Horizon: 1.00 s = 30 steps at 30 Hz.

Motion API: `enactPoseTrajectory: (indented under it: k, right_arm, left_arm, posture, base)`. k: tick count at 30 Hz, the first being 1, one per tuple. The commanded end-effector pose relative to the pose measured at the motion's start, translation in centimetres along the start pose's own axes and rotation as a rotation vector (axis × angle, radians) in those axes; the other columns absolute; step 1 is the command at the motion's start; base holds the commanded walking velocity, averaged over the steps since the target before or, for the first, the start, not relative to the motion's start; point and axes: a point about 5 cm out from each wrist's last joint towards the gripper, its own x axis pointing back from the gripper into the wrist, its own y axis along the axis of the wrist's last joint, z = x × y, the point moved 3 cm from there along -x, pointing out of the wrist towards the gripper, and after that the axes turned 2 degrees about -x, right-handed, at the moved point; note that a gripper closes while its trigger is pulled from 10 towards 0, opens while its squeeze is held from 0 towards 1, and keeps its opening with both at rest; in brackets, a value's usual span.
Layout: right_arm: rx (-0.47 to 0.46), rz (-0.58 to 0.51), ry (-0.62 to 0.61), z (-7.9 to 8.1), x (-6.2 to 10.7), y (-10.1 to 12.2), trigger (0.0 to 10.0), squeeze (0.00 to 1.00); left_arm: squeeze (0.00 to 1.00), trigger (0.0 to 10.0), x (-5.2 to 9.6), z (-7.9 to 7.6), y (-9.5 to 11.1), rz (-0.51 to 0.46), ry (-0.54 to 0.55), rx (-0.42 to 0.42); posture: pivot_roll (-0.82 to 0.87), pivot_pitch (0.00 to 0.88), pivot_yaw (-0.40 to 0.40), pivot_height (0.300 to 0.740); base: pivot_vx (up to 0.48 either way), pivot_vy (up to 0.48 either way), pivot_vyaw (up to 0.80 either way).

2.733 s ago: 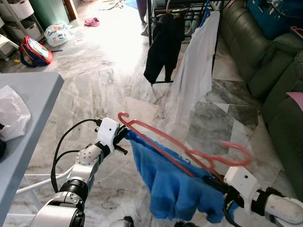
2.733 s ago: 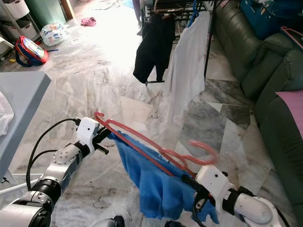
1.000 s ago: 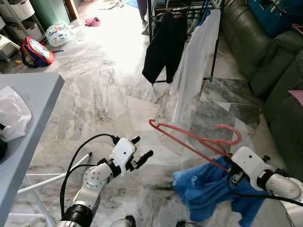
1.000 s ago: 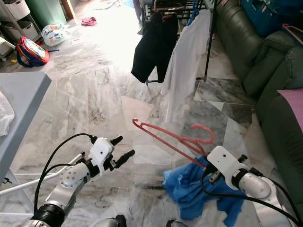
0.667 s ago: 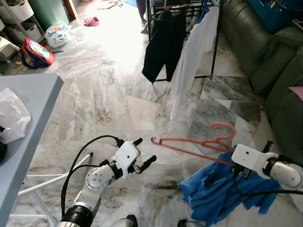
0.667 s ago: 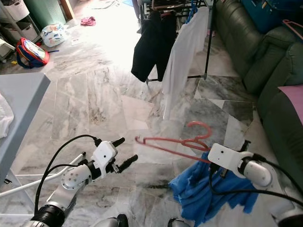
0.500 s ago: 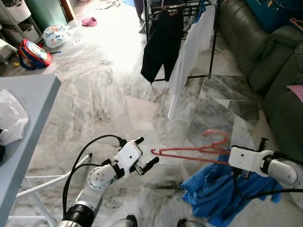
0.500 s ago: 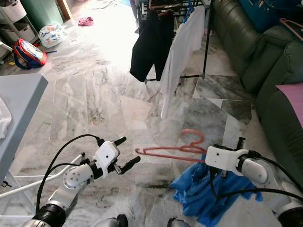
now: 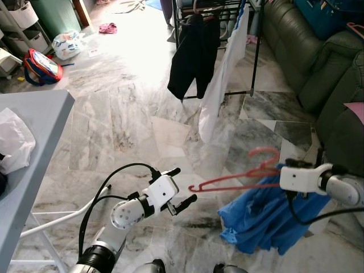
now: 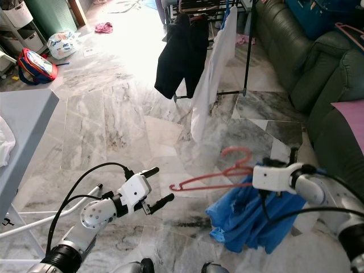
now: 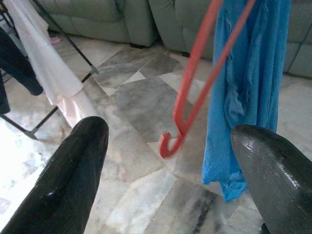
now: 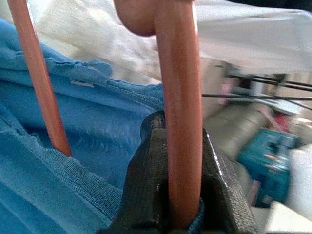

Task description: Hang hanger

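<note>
A red plastic hanger lies nearly level above the marble floor, hook end to the right. My right gripper holds it near the hook; in the right wrist view its fingers are shut on the red bar. A blue cloth hangs bunched from the hanger's right end, under that gripper. My left gripper is open a little left of the hanger's free tip and does not touch it.
A black clothes rack stands ahead with a black garment and a white shirt hanging on it. A green sofa runs along the right. A grey table with a white bag is at the left.
My left gripper let go of the hanger and opened. The right gripper swung the hanger forward and rightward, and the blue cloth slid to its right end.
</note>
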Motion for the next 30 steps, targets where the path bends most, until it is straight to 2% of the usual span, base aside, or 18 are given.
enactPoseTrajectory:
  k: [1,5,10,16,19,26,30]
  right_arm:
    - [0.026,0.014,-0.059,-1.1,0.0,-0.3,10.0,0.00]
    - [0.033,-0.011,-0.093,-1.8,-0.1,0.2,10.0,0.00]
    - [0.053,-0.032,-0.174,-3.3,-0.5,0.9,10.0,0.00]
    - [0.080,-0.076,-0.227,-4.3,-1.1,2.0,10.0,0.00]
    - [0.060,-0.113,-0.260,-4.9,-1.3,2.9,10.0,0.00]
    - [0.029,-0.193,-0.251,-4.2,-1.7,4.7,10.0,0.00]
    - [0.006,-0.279,-0.229,-3.6,-1.6,6.2,10.0,0.00]
  left_arm:
    - [0.00,10.0,-0.2,0.2,-0.1,0.017,-0.001,-0.027]
    - [0.00,10.0,-0.8,1.0,0.3,0.020,0.037,-0.044]
    - [0.00,10.0,-1.8,1.6,1.4,-0.011,0.060,0.005]
    - [0.00,10.0,-2.9,1.2,2.4,-0.040,0.018,-0.010]
    - [0.00,10.0,-3.3,1.0,2.5,-0.039,0.014,-0.007]
    - [0.00,10.0,-3.7,0.8,2.9,-0.048,0.005,0.000]
    - [0.00,10.0,-3.8,1.8,2.7,-0.022,0.046,-0.017]
  posture:
    - [-0.05,0.195,0.089,0.740]
    - [-0.06,0.196,0.090,0.740]
    - [-0.06,0.201,0.091,0.740]
    - [-0.06,0.202,0.094,0.740]
    - [-0.06,0.201,0.094,0.740]
    - [-0.05,0.198,0.092,0.740]
    - [-0.05,0.196,0.088,0.740]
  base:
    - [0.000,0.000,0.00]
    - [0.000,0.000,0.00]
    - [0.000,0.000,0.00]
    - [0.000,0.000,0.00]
    - [0.000,0.000,0.00]
    - [0.000,0.000,0.00]
    - [0.000,0.000,0.00]
